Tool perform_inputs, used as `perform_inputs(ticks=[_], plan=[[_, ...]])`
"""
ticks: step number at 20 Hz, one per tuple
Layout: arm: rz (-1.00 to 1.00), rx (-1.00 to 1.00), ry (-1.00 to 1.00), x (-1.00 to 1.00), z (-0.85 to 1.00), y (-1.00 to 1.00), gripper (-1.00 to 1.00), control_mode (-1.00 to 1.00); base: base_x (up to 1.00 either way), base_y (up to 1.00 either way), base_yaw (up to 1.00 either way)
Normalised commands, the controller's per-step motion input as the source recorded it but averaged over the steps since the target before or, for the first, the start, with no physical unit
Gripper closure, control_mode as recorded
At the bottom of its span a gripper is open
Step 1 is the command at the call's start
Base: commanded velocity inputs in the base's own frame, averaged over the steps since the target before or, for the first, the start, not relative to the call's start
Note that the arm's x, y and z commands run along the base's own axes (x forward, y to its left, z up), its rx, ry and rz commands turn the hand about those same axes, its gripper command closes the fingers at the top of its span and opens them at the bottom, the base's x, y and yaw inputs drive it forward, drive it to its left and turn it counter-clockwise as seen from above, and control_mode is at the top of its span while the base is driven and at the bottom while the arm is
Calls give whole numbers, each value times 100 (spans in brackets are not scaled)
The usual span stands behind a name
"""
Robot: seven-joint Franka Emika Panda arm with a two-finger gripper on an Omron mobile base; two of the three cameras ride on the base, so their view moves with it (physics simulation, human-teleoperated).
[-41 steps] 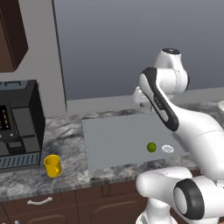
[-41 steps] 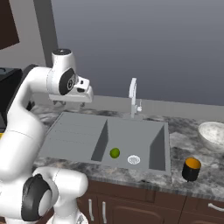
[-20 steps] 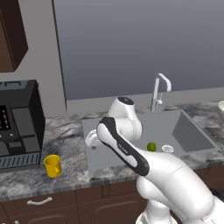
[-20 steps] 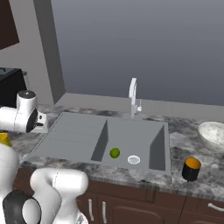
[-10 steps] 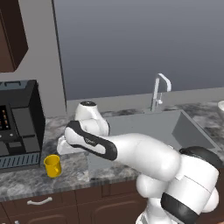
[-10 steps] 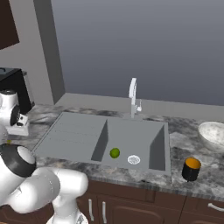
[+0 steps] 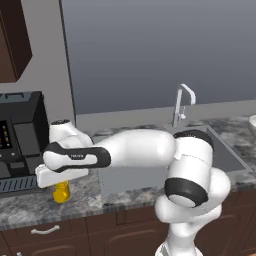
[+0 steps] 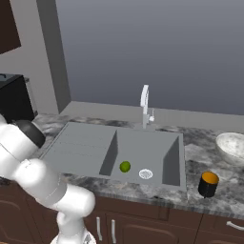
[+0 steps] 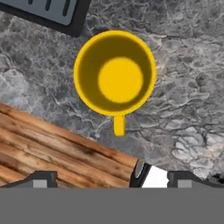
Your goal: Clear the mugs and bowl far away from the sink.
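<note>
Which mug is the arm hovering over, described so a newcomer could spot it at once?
Start at the black coffee machine at the counter's left end. Just in front of it, on the grey marbled counter, stands the yellow mug, right under the gripper. Unlike the dark-sided mug by the bowl, it is yellow all over.

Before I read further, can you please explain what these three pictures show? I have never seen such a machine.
It is a white robot arm on a mobile base in a simulated kitchen. Two pictures come from cameras on the base, left and right behind the arm. The third looks down from the hand itself. On the stone counter sits a grey sink holding a small green fruit, with a tap behind it. To the right of the sink are a speckled bowl and a black mug with an orange inside. On its left side, near a coffee machine, the claw hovers over a yellow mug. It holds nothing.
</note>
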Motion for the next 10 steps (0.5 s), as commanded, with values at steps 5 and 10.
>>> perform_inputs(ticks=[5,10], plan=[[0,-2,-29,1,-71,7,-100,-100,0,0,0],[-4,0,-20,30,-17,1,-100,-100,0,0,0]])
